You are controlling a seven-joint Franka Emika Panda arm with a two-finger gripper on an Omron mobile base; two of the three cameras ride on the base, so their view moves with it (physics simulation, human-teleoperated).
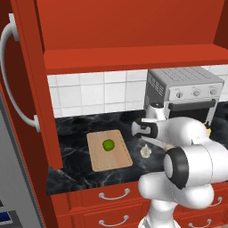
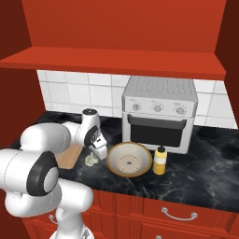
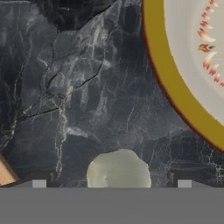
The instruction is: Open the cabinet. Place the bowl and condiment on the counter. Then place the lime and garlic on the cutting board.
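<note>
The cabinet (image 1: 27,67) stands open, its door swung out on the left. On the counter (image 2: 200,177) sit the cream bowl (image 2: 129,159) and, to its right, the yellow condiment (image 2: 160,160). The lime (image 1: 108,144) lies on the cutting board (image 1: 116,161). The garlic (image 2: 90,160) rests on the counter between board and bowl. My gripper (image 2: 99,151) hangs open just above the garlic (image 3: 118,169), one fingertip (image 3: 39,183) on each side, not touching it. The bowl's tan rim (image 3: 175,85) shows at the upper right of the hand view.
A silver toaster oven (image 2: 158,112) stands at the back against the white tiles. Red drawers (image 1: 113,200) run under the counter edge. The open cabinet door's long handle (image 1: 11,80) juts out at the left. The board's corner (image 3: 5,173) lies left of the garlic.
</note>
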